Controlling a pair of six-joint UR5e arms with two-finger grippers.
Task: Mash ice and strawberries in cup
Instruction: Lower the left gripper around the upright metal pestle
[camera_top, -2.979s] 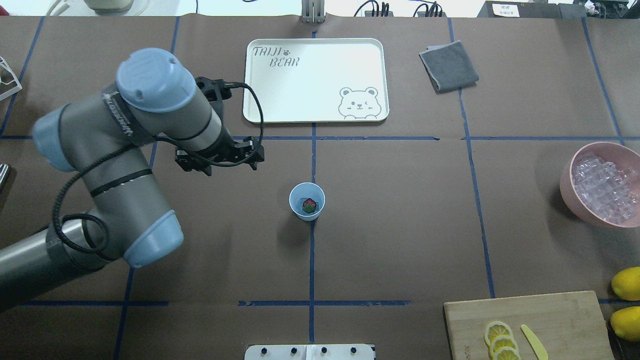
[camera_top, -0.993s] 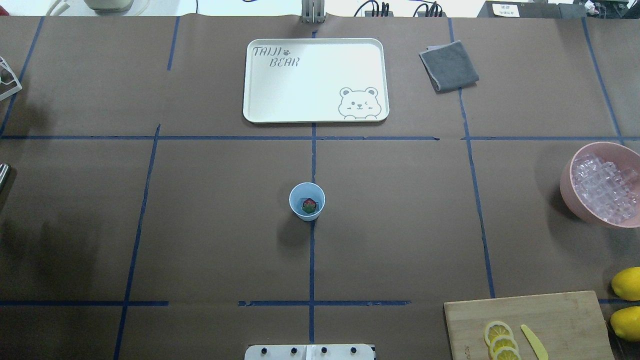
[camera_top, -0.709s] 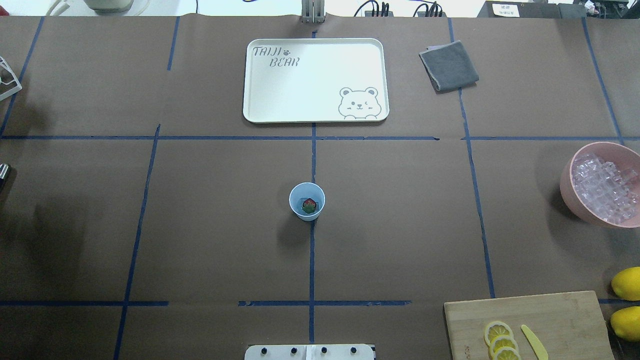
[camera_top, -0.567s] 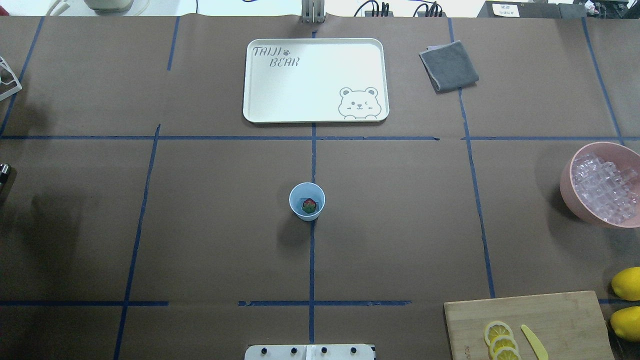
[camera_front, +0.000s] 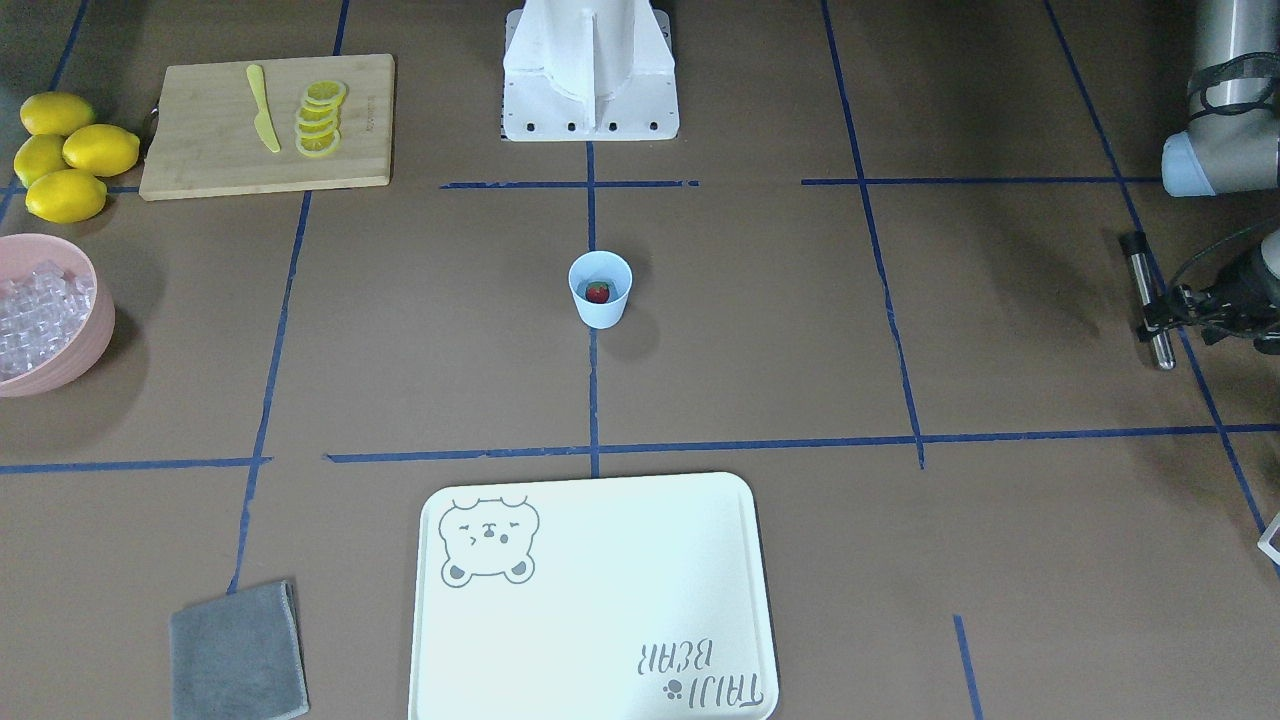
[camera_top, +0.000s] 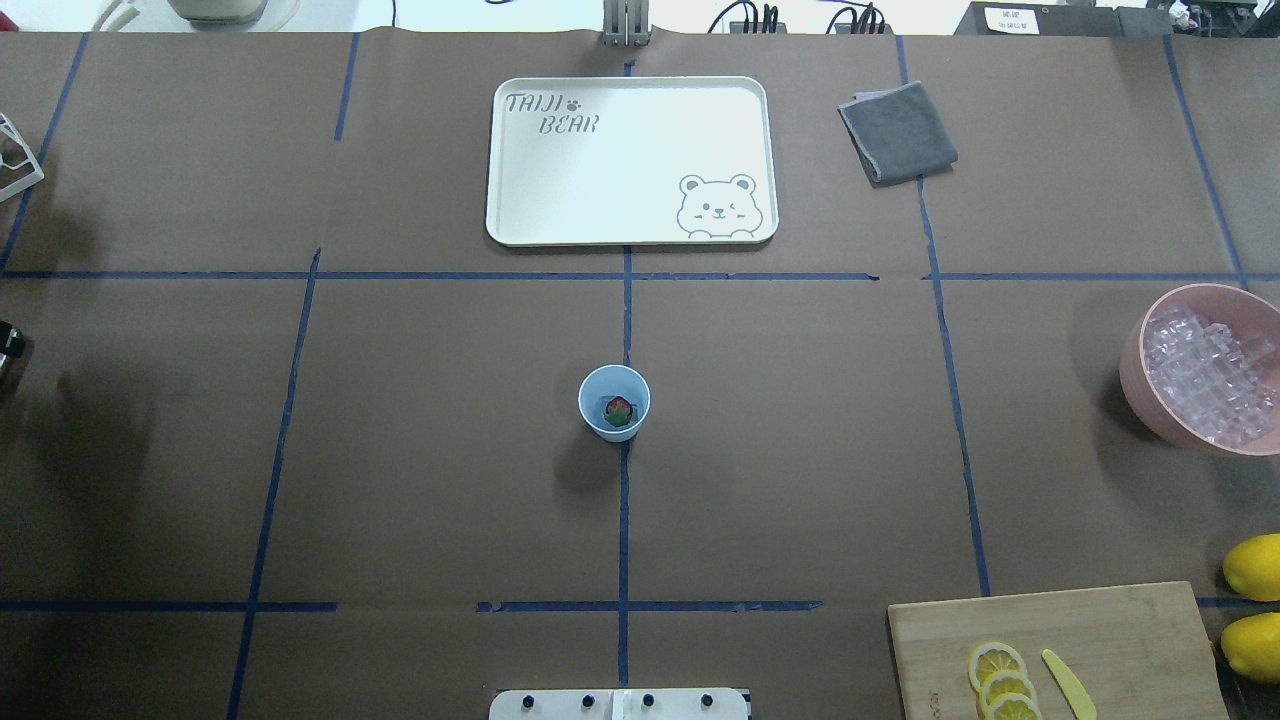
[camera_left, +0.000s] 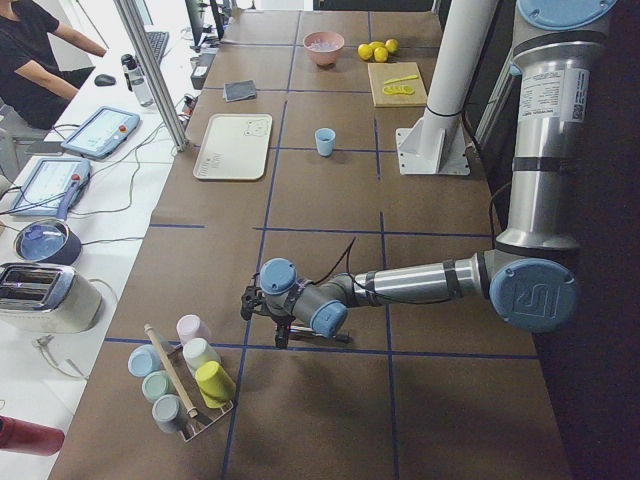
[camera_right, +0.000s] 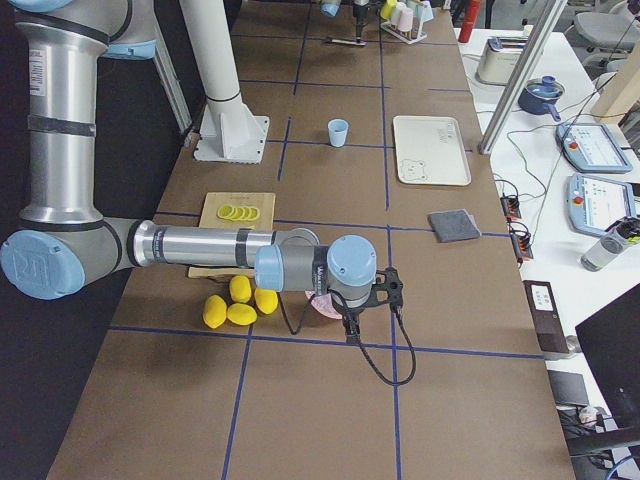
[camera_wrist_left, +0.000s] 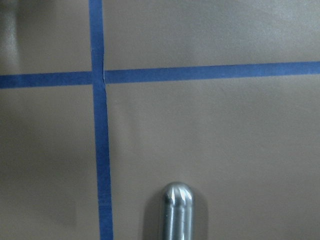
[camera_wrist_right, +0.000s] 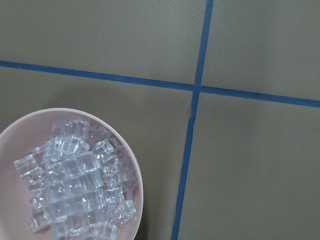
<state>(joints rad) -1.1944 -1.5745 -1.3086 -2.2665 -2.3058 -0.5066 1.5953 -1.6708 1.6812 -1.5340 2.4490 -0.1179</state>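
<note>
The pale blue cup (camera_top: 596, 425) (camera_front: 600, 312) stands at the table's middle with one red strawberry (camera_top: 619, 410) (camera_front: 598, 292) inside. Ice (camera_top: 1205, 375) (camera_wrist_right: 75, 185) fills the pink bowl (camera_top: 1135, 385) at the robot's right end. My left gripper (camera_front: 1163, 312) is low at the left end, its jaws on either side of a steel rod (camera_front: 1146, 285) lying on the paper. I cannot tell whether they press on it. The rod's rounded tip (camera_wrist_left: 177, 207) shows in the left wrist view. My right gripper (camera_right: 346, 318) hangs over the bowl, and it is wide open.
A white bear tray (camera_top: 630, 160) and a grey cloth (camera_top: 897, 130) lie at the far side. A wooden board (camera_top: 1100, 640) holds lemon slices and a yellow knife, with whole lemons (camera_top: 1255, 565) beside it. A rack of cups (camera_left: 185, 385) stands past the left gripper.
The left arm was beside the cup three seconds ago. It has since swung out of the overhead view to the table's left end. Cup and strawberry have not moved.
</note>
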